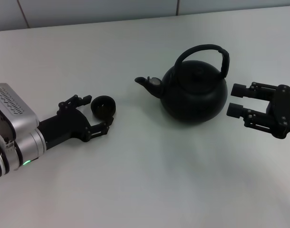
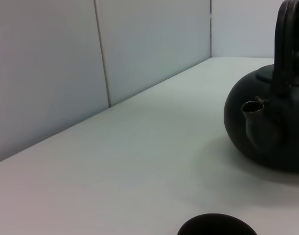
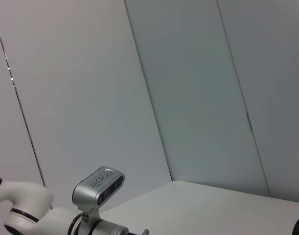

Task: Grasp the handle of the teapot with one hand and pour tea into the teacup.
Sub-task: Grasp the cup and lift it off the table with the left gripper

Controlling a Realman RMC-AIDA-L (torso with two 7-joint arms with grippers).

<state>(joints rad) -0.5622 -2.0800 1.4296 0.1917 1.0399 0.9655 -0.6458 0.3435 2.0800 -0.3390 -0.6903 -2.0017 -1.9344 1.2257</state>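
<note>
White desk [image 1: 145, 180], matte and bare-looking, w/ soft grey shadows under each item. Pale panelled wall [image 1: 88, 12] runs along the far edge; vertical seams show btwn panels, seen closer in the left wrist view as a wall meeting the desk at a straight line.

Teapot [image 1: 194, 92] sits right of centre, upright, lid on, stubby spout pointing toward the robot's left. Handle [image 1: 209, 52] arches over the top, standing up, thicker ribbed part on the side nearest the right gripper. In the left wrist view the teapot [image 2: 269, 127] fills the frame's edge, spout opening facing the camera, handle [image 2: 288, 39] rising above it.

Teacup [image 1: 103, 106] stands on the desk well left of the teapot, apart from the spout. Left gripper [image 1: 98, 112] lies low on the desk, fingers spread to either side of the teacup, one behind it and one in front; can't tell if they actually touch it. Teacup rim [image 2: 217, 225] just shows in the left wrist view.

Right gripper [image 1: 236, 99] is higher than the teapot body, just beside it on its right, fingers spread apart, holding nothing, tips near but not touching the pot.

Right wrist view shows mostly wall panels, a strip of desk and the left arm [image 3: 98, 188] far off.
</note>
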